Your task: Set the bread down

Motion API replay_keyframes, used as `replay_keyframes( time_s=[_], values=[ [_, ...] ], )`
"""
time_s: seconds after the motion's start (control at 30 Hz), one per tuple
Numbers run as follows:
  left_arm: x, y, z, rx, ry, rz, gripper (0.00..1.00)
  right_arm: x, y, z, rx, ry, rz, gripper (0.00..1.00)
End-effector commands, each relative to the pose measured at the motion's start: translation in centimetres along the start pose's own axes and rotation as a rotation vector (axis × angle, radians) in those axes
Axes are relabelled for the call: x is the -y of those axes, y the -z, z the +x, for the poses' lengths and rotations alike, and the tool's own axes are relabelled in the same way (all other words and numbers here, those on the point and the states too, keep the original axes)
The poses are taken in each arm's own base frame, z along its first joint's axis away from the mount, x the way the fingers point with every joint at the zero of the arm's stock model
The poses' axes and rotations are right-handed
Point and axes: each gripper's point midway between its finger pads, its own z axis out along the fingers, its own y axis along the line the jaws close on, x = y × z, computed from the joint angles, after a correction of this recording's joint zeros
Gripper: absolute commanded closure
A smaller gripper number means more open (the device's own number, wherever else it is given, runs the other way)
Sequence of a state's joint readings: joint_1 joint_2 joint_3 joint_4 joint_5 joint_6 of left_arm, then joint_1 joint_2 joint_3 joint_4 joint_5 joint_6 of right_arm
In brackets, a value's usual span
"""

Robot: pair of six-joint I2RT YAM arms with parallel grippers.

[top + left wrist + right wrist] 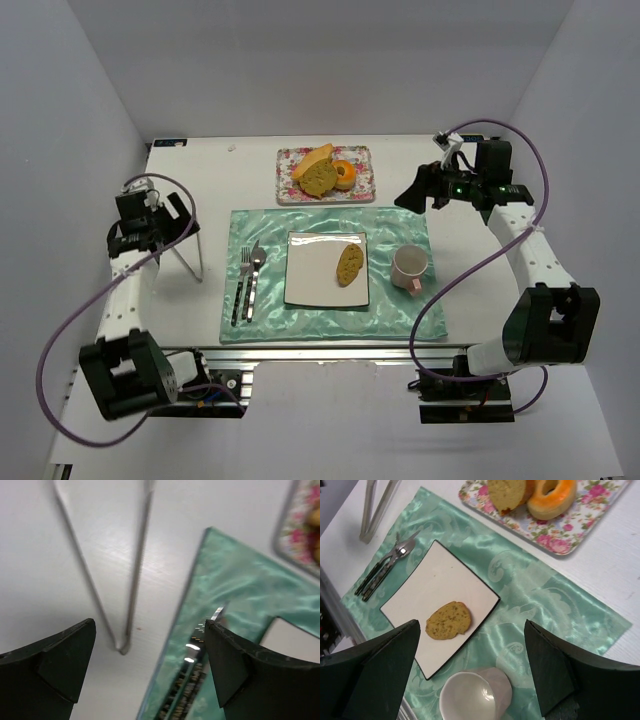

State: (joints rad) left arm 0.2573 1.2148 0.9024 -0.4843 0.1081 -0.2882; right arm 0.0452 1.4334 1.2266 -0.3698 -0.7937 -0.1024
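Observation:
The bread (350,264), a small flat oval golden-brown slice, lies on the right part of the square white plate (310,285) on the green placemat (400,310). It also shows in the right wrist view (448,620), lying flat on the plate (430,580). My right gripper (415,190) is open and empty, raised above the mat's back right corner. In its own view (470,672) the fingers stand wide apart over the pink cup. My left gripper (165,215) is open and empty at the left of the mat, wide apart in its own view (150,665).
A pink cup (410,267) stands right of the plate. A fork and knife (247,280) lie left of it. A floral tray (290,185) at the back holds a loaf piece (318,176) and an orange bun (344,173). A pair of metal tongs lies by my left gripper.

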Motion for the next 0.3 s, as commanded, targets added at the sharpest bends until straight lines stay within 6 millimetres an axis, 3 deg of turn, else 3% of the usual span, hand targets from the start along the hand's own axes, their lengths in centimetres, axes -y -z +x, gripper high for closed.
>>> replay_keyframes(
  time_s=[0.0,0.1,0.27],
  values=[
    [4.5,3.3,-2.0,0.092,0.046,0.227,0.02,1.4,1.0,-2.5,0.031,-0.021,0.121,0.11],
    [7.7,5.0,-2.5,0.102,0.029,0.366,0.02,1.8,0.9,-3.2,0.038,-0.073,0.146,0.11],
    [10.8,7.1,-3.9,0.145,-0.025,0.474,0.02,2.5,0.5,-3.7,0.047,-0.116,0.138,0.10]
  ],
)
